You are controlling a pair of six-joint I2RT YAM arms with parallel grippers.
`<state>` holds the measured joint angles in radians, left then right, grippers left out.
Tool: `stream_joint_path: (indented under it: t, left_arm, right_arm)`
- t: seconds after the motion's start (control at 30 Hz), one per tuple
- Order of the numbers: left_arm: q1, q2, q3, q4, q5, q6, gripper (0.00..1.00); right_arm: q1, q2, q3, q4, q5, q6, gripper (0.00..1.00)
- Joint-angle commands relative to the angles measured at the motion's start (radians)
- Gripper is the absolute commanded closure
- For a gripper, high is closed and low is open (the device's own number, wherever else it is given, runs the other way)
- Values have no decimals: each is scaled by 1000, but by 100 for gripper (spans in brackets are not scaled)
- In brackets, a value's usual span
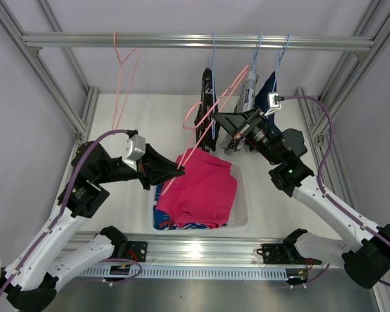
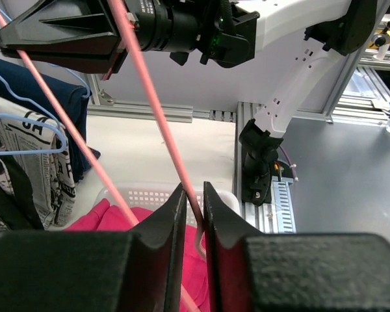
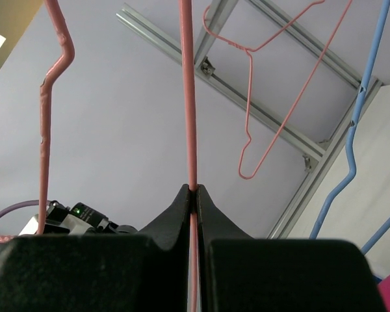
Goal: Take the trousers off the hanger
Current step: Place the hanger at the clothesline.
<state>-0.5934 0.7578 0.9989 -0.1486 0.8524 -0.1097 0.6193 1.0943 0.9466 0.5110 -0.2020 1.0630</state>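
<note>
A bare pink hanger (image 1: 205, 130) slants between both grippers above the basket. My right gripper (image 1: 218, 117) is shut on its upper wire (image 3: 187, 97). My left gripper (image 1: 181, 170) is closing around its lower end (image 2: 149, 97), just over the basket. The pink trousers (image 1: 201, 188) lie loose in the white basket (image 1: 244, 208), on top of the blue red-white patterned trousers (image 1: 175, 225). The black patterned trousers (image 1: 208, 97), white printed trousers (image 1: 248, 91) and dark blue denim trousers (image 1: 266, 97) hang on blue hangers from the rail.
An empty pink hanger (image 1: 120, 65) hangs at the left of the metal rail (image 1: 182, 42). Frame posts stand at both sides. The hanging garments are close behind my right gripper. A blue hanger (image 3: 357, 149) shows at the right of the right wrist view.
</note>
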Motion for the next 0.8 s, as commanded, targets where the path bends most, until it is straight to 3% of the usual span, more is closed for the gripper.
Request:
stream_joint_path:
  t: [0.0, 0.13, 0.43, 0.57, 0.67, 0.73, 0.77]
  left_arm:
    - [4, 6, 35, 41, 68, -11, 84]
    - [4, 11, 33, 47, 82, -18, 99]
    - [1, 12, 21, 73, 82, -38, 99]
    - [3, 9, 21, 70, 21, -45, 99]
    - [1, 9, 24, 61, -47, -51, 99]
    - [3, 14, 33, 38, -174, -62, 100]
    - [3, 17, 35, 32, -205, -59, 99]
  right_arm:
    - [-4, 13, 18, 57, -25, 17, 100]
    - [-4, 33, 18, 83, -36, 32, 100]
    - [-1, 58, 21, 115, -71, 43, 100]
    - [3, 64, 24, 103, -82, 31, 71]
    - [7, 56, 23, 90, -83, 9, 63]
    - [8, 50, 26, 74, -82, -3, 60]
    - [8, 47, 27, 58, -82, -15, 52]
